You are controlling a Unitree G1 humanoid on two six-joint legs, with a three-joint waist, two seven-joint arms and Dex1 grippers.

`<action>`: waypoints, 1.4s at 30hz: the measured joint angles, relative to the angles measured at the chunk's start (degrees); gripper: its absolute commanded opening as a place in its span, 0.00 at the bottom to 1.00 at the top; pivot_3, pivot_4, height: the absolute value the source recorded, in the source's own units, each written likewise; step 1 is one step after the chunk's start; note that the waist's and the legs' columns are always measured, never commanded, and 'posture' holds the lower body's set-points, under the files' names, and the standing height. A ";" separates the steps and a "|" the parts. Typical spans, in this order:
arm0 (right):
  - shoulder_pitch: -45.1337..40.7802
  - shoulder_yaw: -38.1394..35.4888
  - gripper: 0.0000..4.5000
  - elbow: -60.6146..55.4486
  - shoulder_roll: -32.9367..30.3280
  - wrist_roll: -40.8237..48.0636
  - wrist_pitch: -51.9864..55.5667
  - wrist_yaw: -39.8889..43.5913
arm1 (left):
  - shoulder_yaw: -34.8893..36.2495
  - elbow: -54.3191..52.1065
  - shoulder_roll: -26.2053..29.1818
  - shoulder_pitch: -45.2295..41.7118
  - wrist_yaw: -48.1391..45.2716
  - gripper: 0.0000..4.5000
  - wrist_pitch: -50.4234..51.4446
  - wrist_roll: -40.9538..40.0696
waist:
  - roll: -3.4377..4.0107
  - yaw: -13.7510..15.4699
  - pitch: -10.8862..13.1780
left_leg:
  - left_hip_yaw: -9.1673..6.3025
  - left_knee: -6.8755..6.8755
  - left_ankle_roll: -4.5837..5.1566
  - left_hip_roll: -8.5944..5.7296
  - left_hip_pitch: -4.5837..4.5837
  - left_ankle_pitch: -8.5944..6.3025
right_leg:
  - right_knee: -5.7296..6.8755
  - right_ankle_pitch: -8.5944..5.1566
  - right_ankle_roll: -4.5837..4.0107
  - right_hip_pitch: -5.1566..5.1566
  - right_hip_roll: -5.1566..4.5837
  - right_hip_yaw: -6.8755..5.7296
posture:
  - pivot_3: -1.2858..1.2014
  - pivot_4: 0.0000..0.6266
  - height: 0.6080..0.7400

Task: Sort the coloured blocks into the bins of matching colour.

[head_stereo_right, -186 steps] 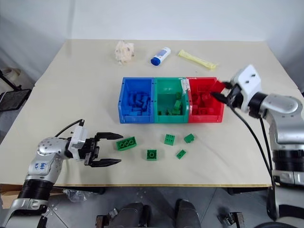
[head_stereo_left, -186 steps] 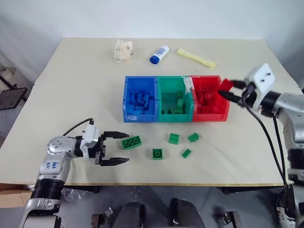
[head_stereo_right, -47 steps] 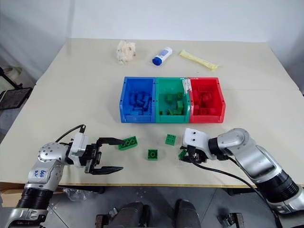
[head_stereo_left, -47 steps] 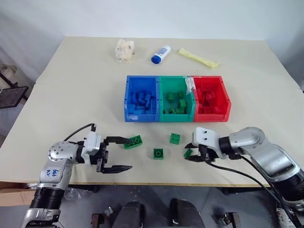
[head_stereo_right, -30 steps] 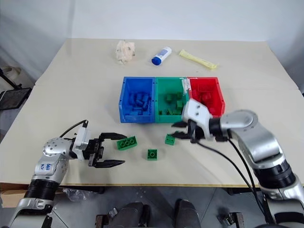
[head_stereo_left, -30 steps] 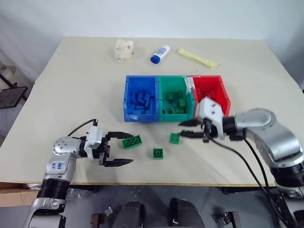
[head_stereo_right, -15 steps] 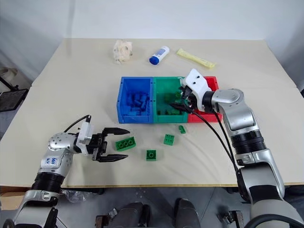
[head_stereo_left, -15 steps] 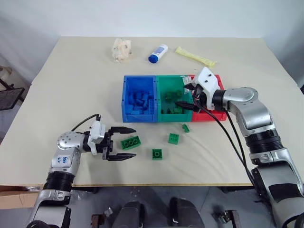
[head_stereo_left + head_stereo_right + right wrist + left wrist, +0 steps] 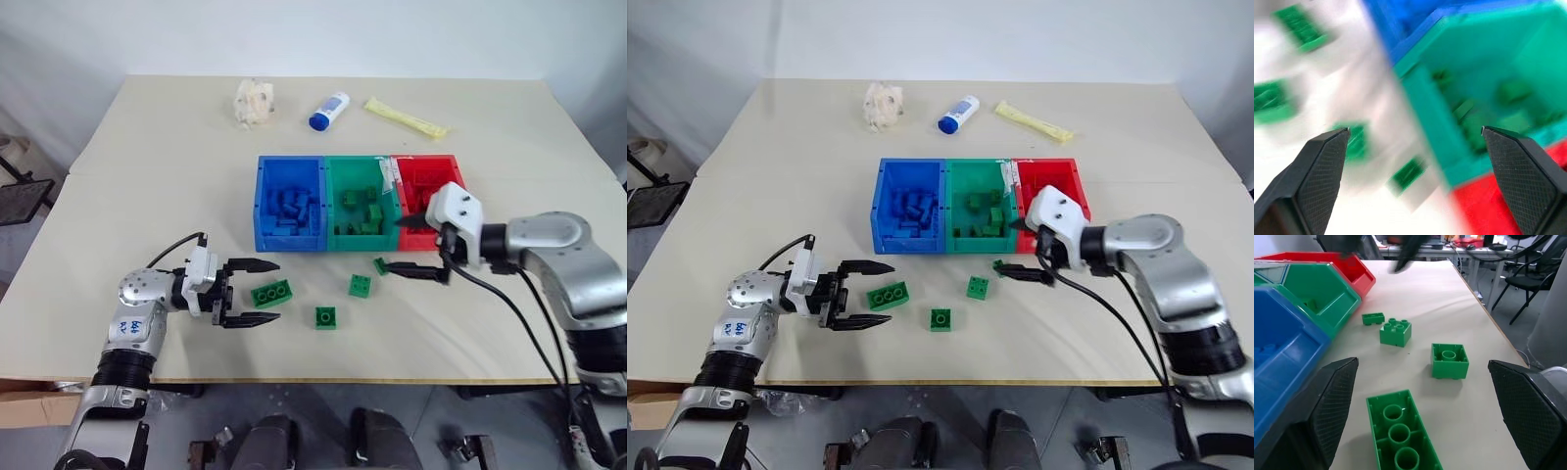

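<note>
A: What's the biggest thing here?

B: The beige table. Next come the three joined bins at its middle: the blue bin on the left, the green bin in the centre, the red bin on the right, each with bricks of its own colour inside.

A: And the arms?

B: The left gripper lies low at the near left, pointing right, its jaws spread wide and empty, one finger on each side of the long green brick without touching it. The right gripper hovers just near of the seam between the green and red bins, pointing left, jaws released and holding nothing.

A: Which bricks lie outside the bins?

B: Four green ones, all on the table near of the bins. After the long one come a square brick near of the green bin, another square brick nearer and a little left, and a small narrow brick just near of the green bin's front wall, beside the right gripper's lower finger.

A: Anything at the far side?

B: A crumpled pale wad, a white-and-blue bottle on its side, and a yellow packet, left to right.
</note>
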 measured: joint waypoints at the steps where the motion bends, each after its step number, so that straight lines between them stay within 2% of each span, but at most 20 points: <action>1: 1.18 -0.78 0.72 -1.39 -0.90 0.89 0.87 0.31 | 0.01 0.02 -0.01 -0.04 -0.03 1.00 -0.06 0.00 | 0.00 -0.01 0.00 | 0.00 0.01 0.00 0.04 0.00 0.00 | -0.02 0.00 0.00 0.01 0.00 0.01 | 0.52 0.24 1.00; 5: 10.09 -5.40 0.43 -6.71 -6.11 3.65 4.10 1.15 | 0.01 0.18 -0.15 -0.44 -0.16 1.00 -0.18 0.05 | 0.00 0.32 0.00 | -0.04 0.00 -0.02 0.09 0.00 -0.01 | -0.06 0.00 0.00 0.03 -0.03 0.03 | 0.52 0.24 1.00; 8: 13.84 -7.20 0.20 -8.26 -7.44 4.65 5.49 1.05 | 0.06 0.49 -0.04 -0.43 -0.24 1.00 -0.18 0.05 | 0.00 0.68 0.00 | 0.05 0.05 -0.02 0.07 0.00 -0.01 | -0.09 0.00 0.00 0.04 -0.03 0.04 | 0.52 0.24 1.00; 9: 15.24 -8.21 0.14 -9.34 -8.08 4.90 5.64 0.87 | 0.02 0.52 -0.05 -0.49 -0.27 1.00 -0.18 0.05 | 0.00 0.78 0.00 | 0.06 0.06 -0.02 0.08 0.00 -0.01 | -0.10 0.00 0.00 0.04 -0.05 0.05 | 0.52 0.24 1.00; 10: 16.21 -8.79 0.14 -9.77 -8.66 5.04 5.83 0.70 | 0.03 0.59 -0.03 -0.49 -0.30 1.00 -0.18 0.05 | -0.01 0.89 0.00 | 0.05 0.07 -0.02 0.11 0.01 -0.01 | -0.10 0.00 0.00 0.05 -0.05 0.07 | 0.52 0.24 1.00; 12: 20.00 -11.41 0.18 -11.13 -9.83 5.55 7.09 0.29 | 0.00 0.70 -0.04 -0.51 -0.40 1.00 -0.16 0.05 | -0.01 1.10 0.00 | 0.04 0.06 -0.03 0.11 0.01 -0.01 | -0.11 0.00 0.00 0.05 -0.07 0.10 | 0.52 0.24 1.00; 14: 22.16 -12.96 0.30 -11.74 -10.34 6.16 7.99 0.11 | 0.04 0.89 0.05 -0.43 -0.45 1.00 -0.14 0.05 | -0.01 1.27 0.01 | 0.01 0.07 -0.02 0.09 0.00 -0.01 | -0.12 0.00 0.00 0.07 -0.07 0.10 | 0.52 0.24 1.00; 20: 26.02 -17.20 0.75 -13.91 -12.01 7.85 9.38 -0.11 | 0.03 0.82 0.04 0.08 -0.49 1.00 -0.09 0.04 | -0.01 1.22 0.01 | 0.01 0.07 -0.03 0.11 0.00 -0.02 | -0.16 0.00 0.00 0.09 -0.10 0.16 | 0.52 0.24 1.00; 25: 28.43 -19.41 0.98 -14.87 -12.99 8.89 10.45 -0.25 | 0.02 -0.06 0.03 1.28 -0.45 1.00 0.28 0.01 | -0.01 1.27 0.01 | -0.02 0.07 -0.03 0.10 0.00 -0.02 | -0.16 0.00 0.00 0.10 -0.11 0.17 | 0.52 0.24 1.00; 30: 26.56 -18.34 0.98 -15.93 -13.03 9.98 11.34 -1.82 | 0.05 -0.51 -0.01 1.56 -0.27 1.00 0.45 0.00 | -0.02 1.18 0.01 | -0.02 0.08 -0.03 0.11 0.01 -0.02 | -0.19 0.00 0.00 0.12 -0.12 0.18 | 0.52 0.24 1.00; 42: 13.38 -4.43 0.98 -13.66 -6.23 10.33 11.41 -6.25 | 0.17 -3.71 -0.03 3.86 0.74 1.00 1.58 -0.13 | -0.02 1.22 0.01 | -0.06 0.09 -0.05 0.12 0.00 -0.03 | -0.18 0.00 0.00 0.10 -0.12 0.17 | 0.52 0.24 1.00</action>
